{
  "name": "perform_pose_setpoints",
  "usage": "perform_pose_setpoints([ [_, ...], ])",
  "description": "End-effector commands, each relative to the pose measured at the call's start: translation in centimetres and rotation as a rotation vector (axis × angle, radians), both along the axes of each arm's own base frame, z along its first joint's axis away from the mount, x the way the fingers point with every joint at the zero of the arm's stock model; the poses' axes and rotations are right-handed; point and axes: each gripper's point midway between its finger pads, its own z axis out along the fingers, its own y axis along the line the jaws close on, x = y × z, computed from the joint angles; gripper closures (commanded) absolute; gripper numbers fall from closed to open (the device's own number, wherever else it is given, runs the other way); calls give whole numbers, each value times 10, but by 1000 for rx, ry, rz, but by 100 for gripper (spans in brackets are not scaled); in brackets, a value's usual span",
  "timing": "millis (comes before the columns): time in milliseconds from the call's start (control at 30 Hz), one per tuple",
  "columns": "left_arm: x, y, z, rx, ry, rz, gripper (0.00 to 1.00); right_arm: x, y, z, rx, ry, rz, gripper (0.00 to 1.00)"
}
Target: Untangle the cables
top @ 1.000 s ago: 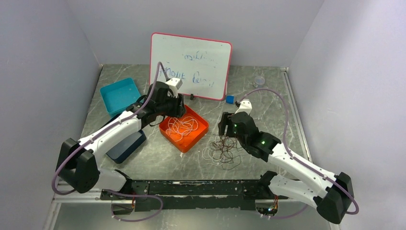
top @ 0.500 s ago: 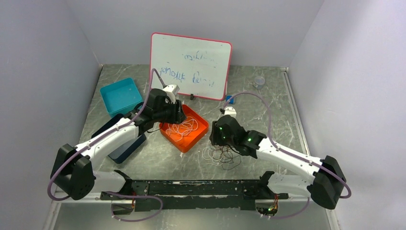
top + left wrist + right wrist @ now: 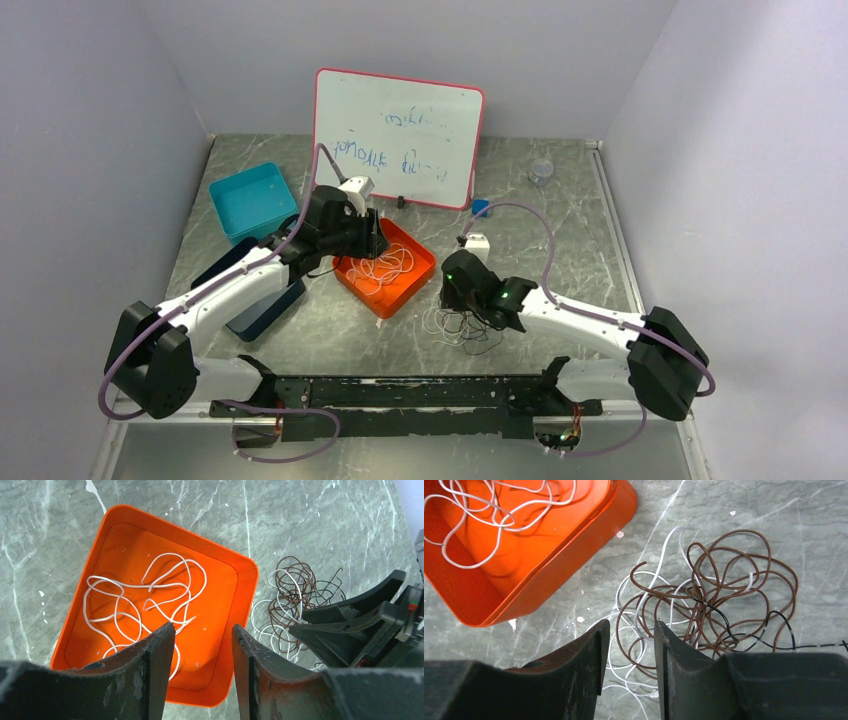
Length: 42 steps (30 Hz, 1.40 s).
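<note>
A tangle of thin brown, white and black cables (image 3: 704, 600) lies on the table right of the orange tray (image 3: 415, 272); it also shows in the top view (image 3: 462, 325) and the left wrist view (image 3: 290, 597). A loose white cable (image 3: 145, 600) lies curled inside the tray, seen too in the right wrist view (image 3: 489, 510). My right gripper (image 3: 628, 630) is closing and empty, just above the left edge of the tangle. My left gripper (image 3: 202, 630) is open and empty, above the tray's back left part.
A whiteboard (image 3: 398, 137) stands at the back. A teal bin (image 3: 250, 200) sits at the back left and a dark blue box (image 3: 262, 310) lies under my left arm. A small blue object (image 3: 481, 209) and a round clear lid (image 3: 541, 171) lie toward the back right.
My right gripper has moved left and down from beside the tray to over the tangle. My left gripper has shifted slightly toward the tray's near side. The left stays part open; the right is closing.
</note>
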Motion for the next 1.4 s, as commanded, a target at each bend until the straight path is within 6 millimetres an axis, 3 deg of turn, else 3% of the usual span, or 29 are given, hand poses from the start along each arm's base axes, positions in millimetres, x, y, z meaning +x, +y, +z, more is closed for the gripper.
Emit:
perform_pose_setpoints([
  [0,-2,-7,10,-46,-26,-24,49,4,9,-8,36,-17,7,59],
  [167,-3,-6,10,-43,-24,-24,50,9,5,-20,-14,-15,-17,63],
  [367,-3,-6,11,-46,-27,-22,49,18,5,-17,-22,-64,-24,74],
  [533,-7,-18,18,-85,-44,-84,49,23,2,1,-4,-116,-35,97],
  [567,-7,-22,21,-88,-55,-94,48,24,0,9,8,-136,-43,100],
  [800,-3,-65,40,-129,-119,-186,48,28,-22,55,60,-207,-106,100],
  [1033,-25,-104,64,-272,-210,-323,37,37,-38,95,254,-197,-162,100],
  [1200,-26,-117,61,-332,-210,-338,33,43,-48,124,336,-245,-160,100],
  [1367,-24,-136,60,-347,-207,-381,30,39,-46,161,354,-346,-71,100],
])
